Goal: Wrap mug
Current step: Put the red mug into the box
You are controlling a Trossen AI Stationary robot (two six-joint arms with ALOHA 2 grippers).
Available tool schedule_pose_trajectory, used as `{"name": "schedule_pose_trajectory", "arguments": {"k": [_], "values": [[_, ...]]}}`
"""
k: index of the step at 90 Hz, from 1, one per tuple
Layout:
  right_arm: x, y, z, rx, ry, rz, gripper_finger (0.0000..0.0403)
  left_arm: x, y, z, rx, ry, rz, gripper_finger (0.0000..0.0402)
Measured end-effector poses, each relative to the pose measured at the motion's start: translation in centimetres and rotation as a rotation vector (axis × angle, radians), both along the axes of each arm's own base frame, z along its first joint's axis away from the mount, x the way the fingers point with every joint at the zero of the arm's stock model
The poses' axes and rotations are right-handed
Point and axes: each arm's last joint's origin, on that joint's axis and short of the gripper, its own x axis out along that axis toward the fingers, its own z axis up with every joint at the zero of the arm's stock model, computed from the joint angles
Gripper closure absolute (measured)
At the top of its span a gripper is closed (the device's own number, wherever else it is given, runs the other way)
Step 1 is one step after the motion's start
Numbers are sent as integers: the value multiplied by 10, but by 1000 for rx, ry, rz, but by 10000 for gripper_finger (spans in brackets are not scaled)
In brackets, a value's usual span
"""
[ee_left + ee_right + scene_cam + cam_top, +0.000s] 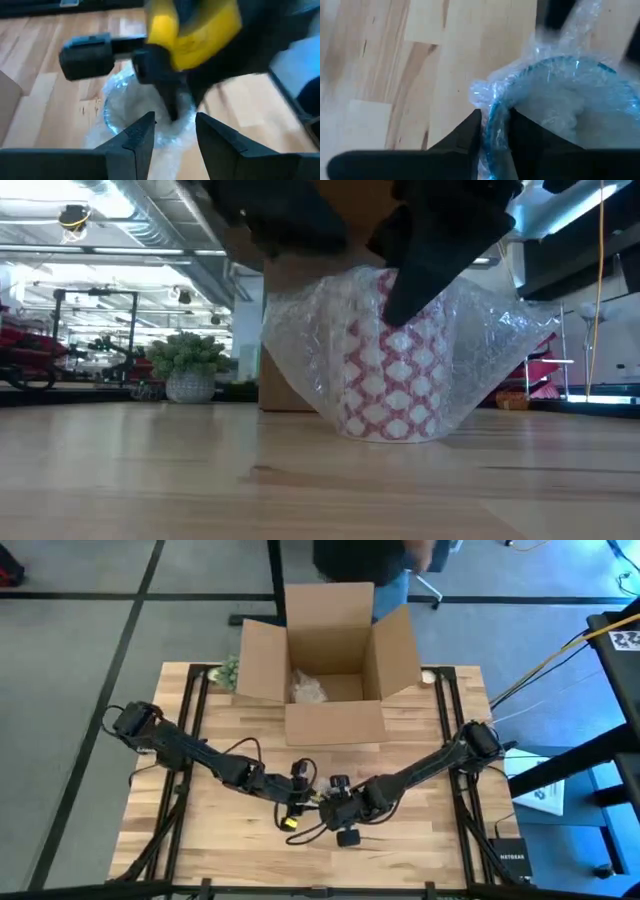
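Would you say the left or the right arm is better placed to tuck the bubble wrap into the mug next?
Probably the right: the right gripper already pinches the mug rim with bubble wrap, while the left gripper is open above it.

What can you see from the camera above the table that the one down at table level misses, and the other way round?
Only the high view shows the whole open cardboard box at the table's far side, and both arms reaching to meet near the front of the wooden table.

Only the low view shows the mug clearly: red and white patterned, standing upright on the table, with clear bubble wrap bunched around it. It also shows a small potted plant behind.

Both show dark robot parts directly over the mug's spot, and the wooden tabletop.
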Motion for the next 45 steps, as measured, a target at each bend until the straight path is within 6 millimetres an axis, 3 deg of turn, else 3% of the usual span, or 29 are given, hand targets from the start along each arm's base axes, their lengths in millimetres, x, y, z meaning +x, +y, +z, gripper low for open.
{"name": "schedule_pose_trajectory", "arguments": {"k": [12,24,45], "values": [[0,0,0,3,1,1,349,-12,4,5,8,79,29,274],[1,1,-4,14,9,-32,344,-19,6,-6,33,189,80,274],[3,2,-13,30,37,-36,299,-18,1,-11,41,200,80,274]]}}
